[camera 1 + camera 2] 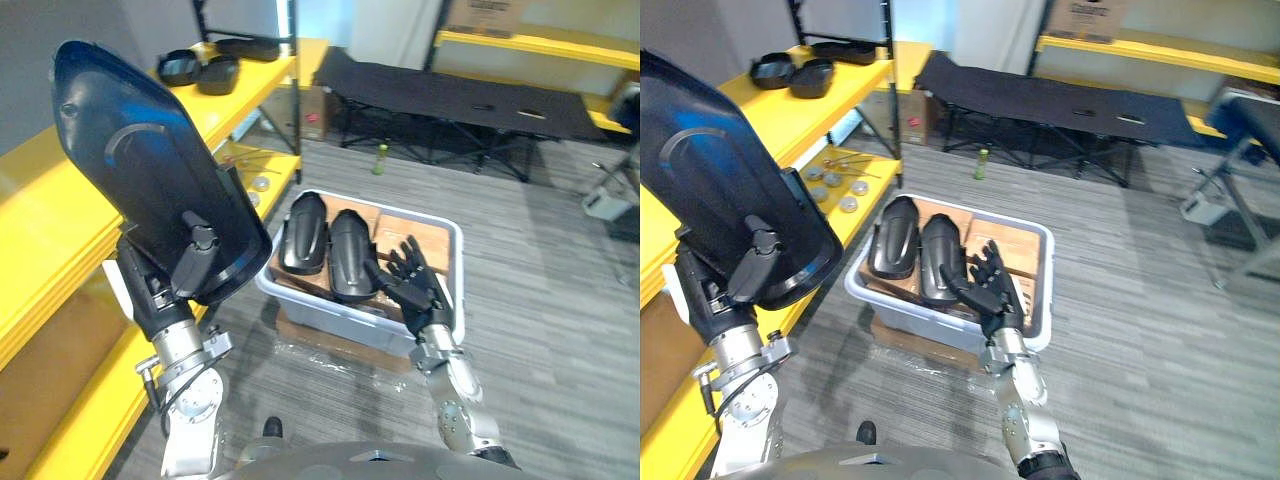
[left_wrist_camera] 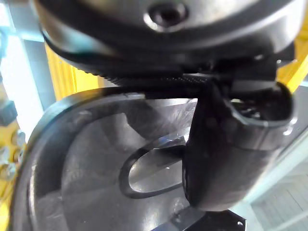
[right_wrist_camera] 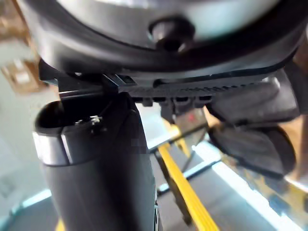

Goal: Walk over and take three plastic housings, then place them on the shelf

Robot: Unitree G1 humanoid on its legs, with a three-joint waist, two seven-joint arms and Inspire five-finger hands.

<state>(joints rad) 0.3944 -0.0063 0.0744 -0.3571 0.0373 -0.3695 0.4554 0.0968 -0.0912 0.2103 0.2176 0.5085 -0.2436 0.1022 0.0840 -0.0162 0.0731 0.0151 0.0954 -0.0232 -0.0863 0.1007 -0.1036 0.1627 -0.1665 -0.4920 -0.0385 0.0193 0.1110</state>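
My left hand [image 1: 190, 268] is raised at the left, shut on a large black plastic housing [image 1: 140, 150] that stands tilted over the yellow shelf [image 1: 50, 230]. In the left wrist view the thumb [image 2: 226, 154] presses on the housing's hollow inner side [image 2: 96, 144]. Two more black housings [image 1: 303, 232] [image 1: 350, 255] lie side by side on cardboard in a grey-white bin [image 1: 330, 318] on the floor. My right hand [image 1: 412, 285] hovers open over the bin's near right part, fingers spread, holding nothing. Other black housings [image 1: 198, 68] rest on the far end of the shelf's top board.
Small round metal parts [image 1: 262, 183] lie on the lower shelf board. A black folding cot [image 1: 450, 95] stands behind the bin, with a green bottle [image 1: 381, 158] on the floor before it. Another yellow shelf [image 1: 530, 42] runs along the back right.
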